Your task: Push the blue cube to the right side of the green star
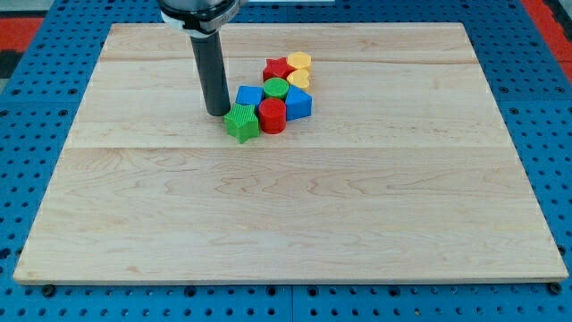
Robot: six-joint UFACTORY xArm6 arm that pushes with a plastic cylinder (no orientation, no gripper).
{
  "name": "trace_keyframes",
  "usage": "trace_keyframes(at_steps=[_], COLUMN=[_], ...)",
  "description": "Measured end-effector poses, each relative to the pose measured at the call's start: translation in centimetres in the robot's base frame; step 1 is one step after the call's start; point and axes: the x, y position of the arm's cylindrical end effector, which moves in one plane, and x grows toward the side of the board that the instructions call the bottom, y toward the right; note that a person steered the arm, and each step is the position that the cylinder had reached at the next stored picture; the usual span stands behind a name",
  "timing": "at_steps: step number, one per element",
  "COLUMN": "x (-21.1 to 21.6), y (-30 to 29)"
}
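The green star (241, 122) lies at the lower left of a tight cluster of blocks on the wooden board (286, 215). A blue triangular block (298, 104) sits at the cluster's right, with a red cylinder (272, 116) between it and the star. A second blue block (249, 95), its shape unclear, lies just above the star. My tip (217, 114) rests on the board just left of the green star and the second blue block, close to or touching the star.
A green cylinder (275, 88), a red star (278, 69) and two yellow blocks (300, 62) (298, 79) make up the cluster's upper part. A blue perforated surface (36, 107) surrounds the board.
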Motion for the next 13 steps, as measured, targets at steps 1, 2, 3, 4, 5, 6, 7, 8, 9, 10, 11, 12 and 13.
trace_keyframes(at_steps=[1, 2, 3, 4, 5, 6, 7, 8, 9, 10, 11, 12, 13], x=[-2.8, -4.7, -4.7, -4.7, -4.7, -3.8, -2.0, 0.5, 2.9, 3.2, 3.2, 3.2, 3.6], y=[-3.7, -2.3, 0.8, 2.7, 3.4, 3.4, 3.8, 3.8, 4.0, 6.3, 7.4, 7.4, 8.2])
